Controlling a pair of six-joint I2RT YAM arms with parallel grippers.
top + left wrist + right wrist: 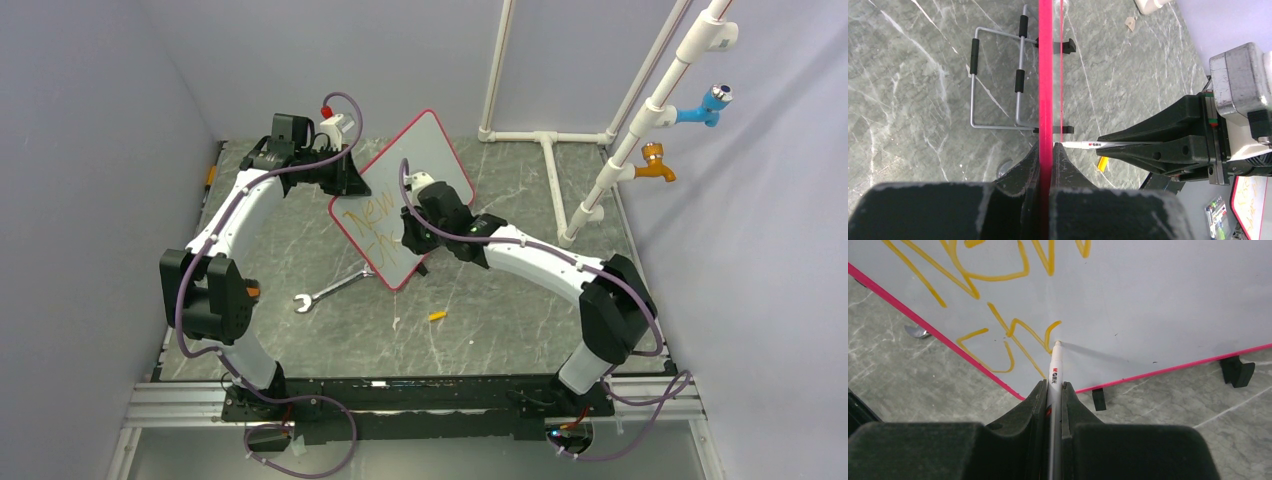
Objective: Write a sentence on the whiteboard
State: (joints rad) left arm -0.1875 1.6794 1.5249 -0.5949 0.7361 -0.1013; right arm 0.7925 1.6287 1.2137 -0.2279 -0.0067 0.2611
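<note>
Clamping one whiteboard (432,158) by its edge, left tool (1046,149); pinching one marker (1055,366) at the two-line sentence (1011,333), right tool (1054,388).

Table (500,330): grey marble-pattern top, pale veins. Silver rail (180,400) along the near edge.

Wrench (335,288): lies flat left of centre, slanted, open jaw at the near-left end.

Small orange piece (437,316): flat on the table, right of the wrench and apart from it. Can't tell what it is. Tiny white scrap (403,322) just left of it.

White pipe frame (545,137): T-shaped run on the table at the back right, with two uprights. A slanted pipe (640,125) rises to the top right, carrying a blue tap (705,105) with an orange tap (655,163) below it.

Plain grey walls (100,150) on three sides.
</note>
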